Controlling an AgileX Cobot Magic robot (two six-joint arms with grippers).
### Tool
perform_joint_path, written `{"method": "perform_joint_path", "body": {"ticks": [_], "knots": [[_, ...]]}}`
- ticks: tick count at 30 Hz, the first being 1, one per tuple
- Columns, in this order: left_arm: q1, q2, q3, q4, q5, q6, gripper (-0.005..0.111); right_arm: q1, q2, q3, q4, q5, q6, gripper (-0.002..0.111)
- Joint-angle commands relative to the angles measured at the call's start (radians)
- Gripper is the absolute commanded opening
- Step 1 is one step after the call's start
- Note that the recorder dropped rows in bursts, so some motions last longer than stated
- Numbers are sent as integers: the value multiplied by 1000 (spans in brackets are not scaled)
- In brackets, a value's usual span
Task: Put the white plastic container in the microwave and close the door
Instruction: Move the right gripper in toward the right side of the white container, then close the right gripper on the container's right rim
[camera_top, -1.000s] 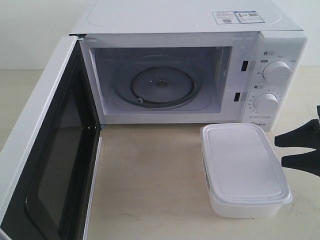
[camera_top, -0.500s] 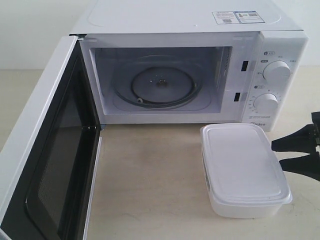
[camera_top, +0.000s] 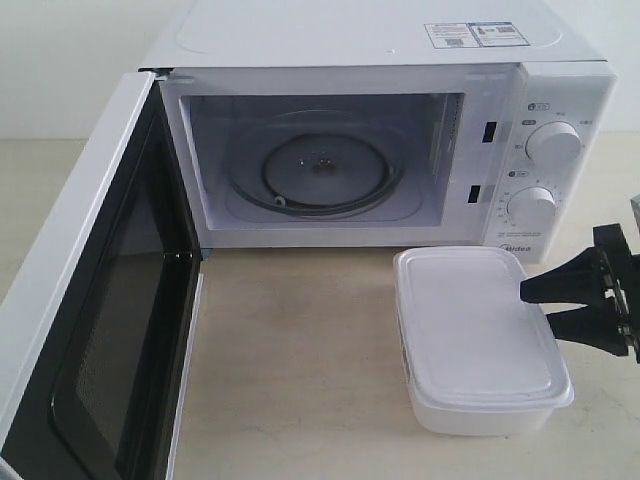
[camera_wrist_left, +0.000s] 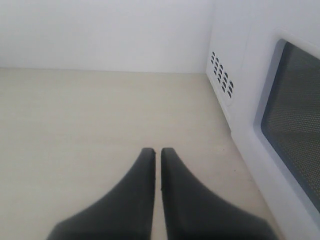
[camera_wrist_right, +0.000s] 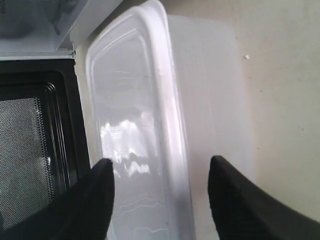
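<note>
The white plastic container (camera_top: 480, 335) stands lidded on the table in front of the microwave (camera_top: 560, 100), below its knobs. The door (camera_top: 60, 300) is swung wide open to the left and the cavity holds only the glass turntable (camera_top: 322, 175). My right gripper (camera_top: 535, 303) is open at the container's right edge. In the right wrist view its jaws straddle the container's rim (camera_wrist_right: 170, 125), one finger over the lid and one outside the wall, with gaps on both sides. My left gripper (camera_wrist_left: 157, 150) is shut on nothing, well above the table beside the door's outer window (camera_wrist_left: 295, 115).
The open door's black inner face (camera_wrist_right: 30, 140) lies beyond the container in the right wrist view. Pale tabletop (camera_top: 300, 340) stretches between door and container. A white wall (camera_wrist_left: 100, 30) stands behind the table.
My right gripper has come in leftward from the right edge, over the container's right rim. The container has shifted slightly to the left.
</note>
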Motion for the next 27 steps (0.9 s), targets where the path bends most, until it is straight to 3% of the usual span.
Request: {"method": "perform_joint_path", "body": {"ticks": [1, 7, 27], "knots": [[1, -3, 4, 6, -8, -7, 4, 5, 1, -13, 0, 9, -18, 50], [1, -3, 4, 6, -8, -7, 4, 5, 1, -13, -9, 7, -11, 33], [1, -3, 4, 6, -8, -7, 4, 42, 1, -19, -60, -30, 3, 32]]}}
